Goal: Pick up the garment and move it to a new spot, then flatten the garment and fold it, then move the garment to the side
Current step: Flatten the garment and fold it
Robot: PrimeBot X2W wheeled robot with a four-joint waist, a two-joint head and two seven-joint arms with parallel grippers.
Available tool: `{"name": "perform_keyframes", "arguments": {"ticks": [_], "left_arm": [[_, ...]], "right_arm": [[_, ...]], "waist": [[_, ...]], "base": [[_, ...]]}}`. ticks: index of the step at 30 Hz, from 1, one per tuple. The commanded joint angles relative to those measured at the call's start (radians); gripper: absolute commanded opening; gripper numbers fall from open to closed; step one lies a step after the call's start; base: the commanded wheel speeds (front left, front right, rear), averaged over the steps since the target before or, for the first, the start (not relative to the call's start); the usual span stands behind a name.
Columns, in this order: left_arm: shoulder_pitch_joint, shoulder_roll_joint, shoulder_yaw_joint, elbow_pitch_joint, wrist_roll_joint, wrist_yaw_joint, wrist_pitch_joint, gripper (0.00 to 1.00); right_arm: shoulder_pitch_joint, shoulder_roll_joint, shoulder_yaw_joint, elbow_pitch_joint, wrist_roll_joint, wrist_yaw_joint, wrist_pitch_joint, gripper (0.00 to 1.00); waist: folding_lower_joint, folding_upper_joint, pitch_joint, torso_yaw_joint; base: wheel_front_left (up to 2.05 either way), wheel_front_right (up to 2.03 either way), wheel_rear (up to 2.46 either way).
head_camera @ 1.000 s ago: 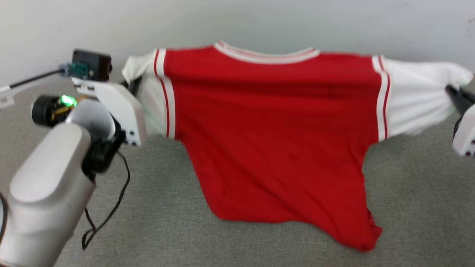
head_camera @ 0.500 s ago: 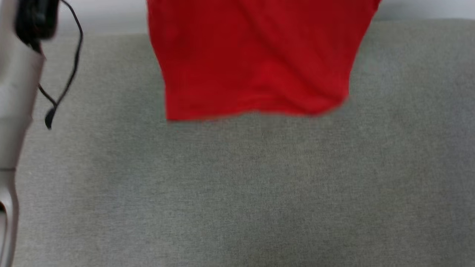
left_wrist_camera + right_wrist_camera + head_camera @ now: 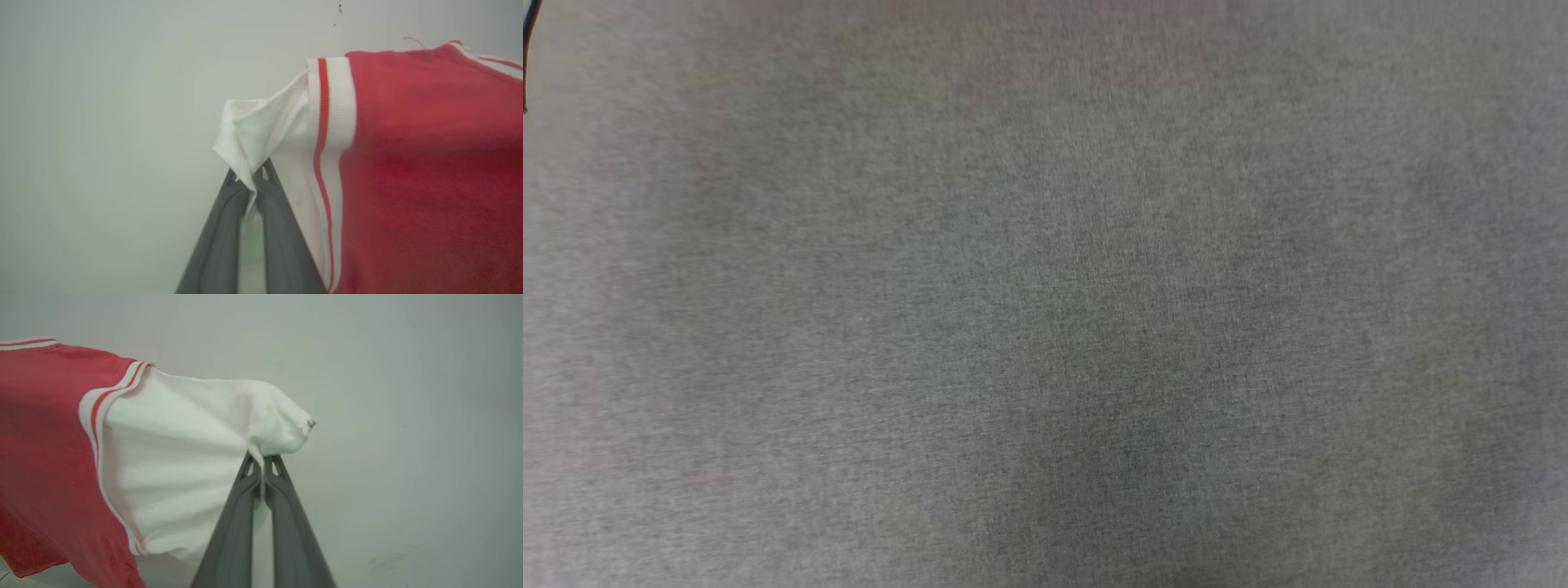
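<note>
Left tool [image 3: 249, 176]: pressed together, pinching a thin fold at the end of one white sleeve [image 3: 261, 126]; cloth caught at the very tips only.
Right tool [image 3: 261, 460]: pressed together likewise, pinching the bunched end of the other sleeve; again a hold at the tips.
Garment [image 3: 425, 171]: hanging in the air between both tools, stretched sideways by its sleeves, red body sagging below; striped trim [image 3: 327, 122] at each shoulder seam; plain red side towards both wrist cameras, no print to be seen there.
Behind: pale wall [image 3: 408, 396], seemingly apart from the cloth.
Below: grey woven surface [image 3: 1045, 327] in the head view, somewhat blurred.
Step in hand: probably the carry to a new spot; laying down, flattening and folding not yet done.
Risk, slip: so little cloth between the tips that a quick swing or a jerk could pull a sleeve free, leaving the garment dangling from one tool.
Risk, overstretch: spreading the arms further could drag the cloth out of a pinch.
Risk, crooked landing: left sleeve folded on itself, so could land creased or tucked under, making flattening harder.
Risk, bunching: lowering too fast or straight down could pile the hem under the body instead of laying it out flat.
</note>
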Motion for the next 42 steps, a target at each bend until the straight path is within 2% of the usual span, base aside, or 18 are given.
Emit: {"name": "perform_keyframes", "arguments": {"ticks": [1,11,20,23,32,36,42], "left_arm": [[-0.007,0.005,0.004,0.013,-0.005,-0.001,-0.012,0.0],[0.037,-0.032,0.02,0.147,-0.042,-0.037,-0.106,0.0],[0.208,-0.054,0.07,0.197,-0.094,-0.094,-0.153,0.0],[0.318,-0.058,0.112,0.14,-0.095,-0.099,-0.155,0.0],[0.8,-0.091,0.281,-0.131,-0.058,-0.063,-0.156,0.0],[1.02,-0.107,0.322,-0.254,-0.028,-0.041,-0.156,0.0],[1.328,-0.122,0.339,-0.396,-0.017,-0.007,-0.156,0.0]], "right_arm": [[-0.019,0.005,0.006,0.016,0.014,-0.002,-0.01,0.0],[-0.043,0.054,0.115,0.157,0.094,-0.002,-0.11,0.0],[0.098,0.047,0.242,0.21,0.212,-0.002,-0.165,0.0],[0.2,0.031,0.276,0.189,0.266,-0.002,-0.178,0.0],[0.573,-0.051,0.296,0.04,0.344,-0.002,-0.189,0.0],[0.751,-0.081,0.259,-0.051,0.338,-0.002,-0.174,0.0],[1.041,-0.079,0.17,-0.201,0.306,-0.002,-0.117,0.0]], "waist": [[-0.0002,0.0,0.036,-0.012],[-0.0002,0.0,0.104,-0.02],[-0.0002,0.0,0.016,-0.005],[-0.0002,0.0,-0.044,0.008],[-0.0002,0.0,-0.204,0.037],[-0.0002,0.0,-0.258,0.043],[-0.0002,0.0,-0.335,0.05]], "base": [[0.0,0.0,0.0],[0.0,0.0,0.0],[0.0,0.0,0.0],[0.0,0.0,0.0],[0.0,0.0,0.0],[0.0,0.0,0.0],[0.0,0.0,0.0]]}}
